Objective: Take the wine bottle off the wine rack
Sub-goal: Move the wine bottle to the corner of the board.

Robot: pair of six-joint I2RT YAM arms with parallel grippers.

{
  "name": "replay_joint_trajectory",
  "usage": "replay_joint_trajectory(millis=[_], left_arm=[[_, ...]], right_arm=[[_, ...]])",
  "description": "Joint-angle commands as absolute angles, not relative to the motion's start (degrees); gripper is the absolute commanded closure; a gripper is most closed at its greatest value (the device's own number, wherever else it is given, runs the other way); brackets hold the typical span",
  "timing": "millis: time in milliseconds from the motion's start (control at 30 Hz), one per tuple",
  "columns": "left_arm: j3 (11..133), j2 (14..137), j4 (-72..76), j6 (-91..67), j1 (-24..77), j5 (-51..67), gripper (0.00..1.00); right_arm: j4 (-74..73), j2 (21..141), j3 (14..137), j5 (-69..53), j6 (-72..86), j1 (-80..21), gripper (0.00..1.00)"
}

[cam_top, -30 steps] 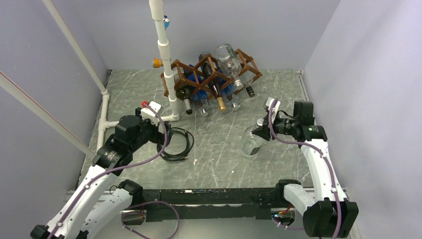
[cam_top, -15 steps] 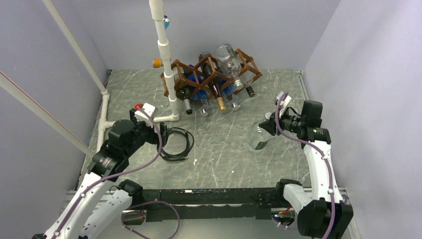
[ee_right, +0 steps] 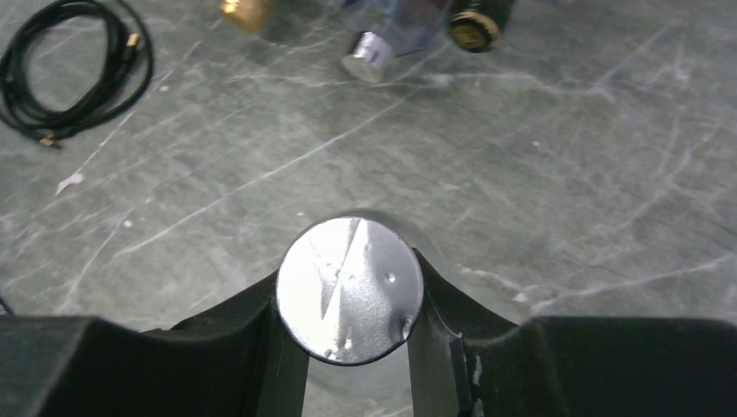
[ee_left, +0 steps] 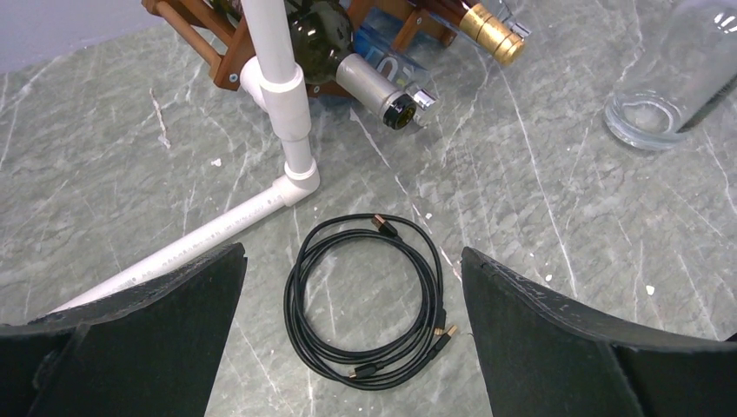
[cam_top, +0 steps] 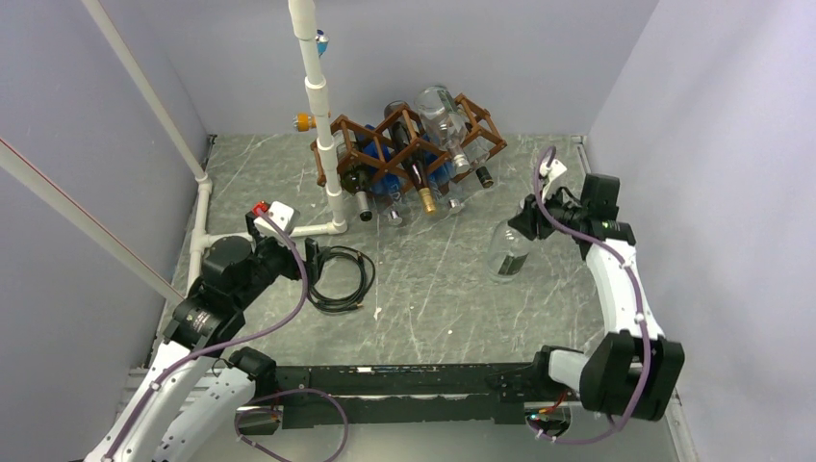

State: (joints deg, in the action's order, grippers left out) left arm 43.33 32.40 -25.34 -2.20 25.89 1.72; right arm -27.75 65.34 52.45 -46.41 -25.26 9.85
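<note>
Right of centre in the overhead view: clear wine bottle (cam_top: 506, 254), off the wine rack (cam_top: 409, 144) and clamped at the neck by the right gripper (cam_top: 527, 219). Long axis close to upright but leaning, neck toward the upper right of the frame, base toward the lower left and down at the table (cam_top: 433, 308); impossible to say whether touching it. Well apart from the rack at top centre, where other bottles (cam_top: 420, 183) lie in the cells with necks toward the bottom of the frame. Left of centre, left gripper (cam_top: 313, 252) spread wide and holding nothing, just beside a coiled black cable (cam_top: 339, 281). White pipe frame (cam_top: 318, 106) upright at the rack's left end. Grey marbled tabletop, pale plain walls (cam_top: 693, 144) on three sides.

From the left wrist: both fingers (ee_left: 130, 339) in the bottom corners, far apart, above the cable at bottom centre. Pipe elbow at upper left, rack and bottle necks along the top edge. At upper right, glass base of the wine bottle low at the table, body running out of frame.

From the right wrist: round silver cap (ee_right: 349, 289) at bottom centre, end-on to the lens, squeezed between two dark fingers. Three bottle necks along the top edge, cable at upper left, veined grey surface all round.
</note>
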Motion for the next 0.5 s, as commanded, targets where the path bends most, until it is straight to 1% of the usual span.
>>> replay_joint_trajectory(millis=[0,200,467], left_arm=[[43.48,32.11,-22.84,-2.62,25.34,3.03,0.01],[43.9,32.44,-23.06,-3.16,24.45,5.58,0.01],[43.73,32.13,-23.08,-3.16,24.08,5.24,0.0]], right_arm=[[-14.61,68.75,62.62,-43.26,-21.51,10.45,1.0],[-9.29,78.08,71.69,-37.48,-17.17,11.87,1.0],[-1.34,92.85,82.89,-28.12,-10.05,12.48,1.0]])
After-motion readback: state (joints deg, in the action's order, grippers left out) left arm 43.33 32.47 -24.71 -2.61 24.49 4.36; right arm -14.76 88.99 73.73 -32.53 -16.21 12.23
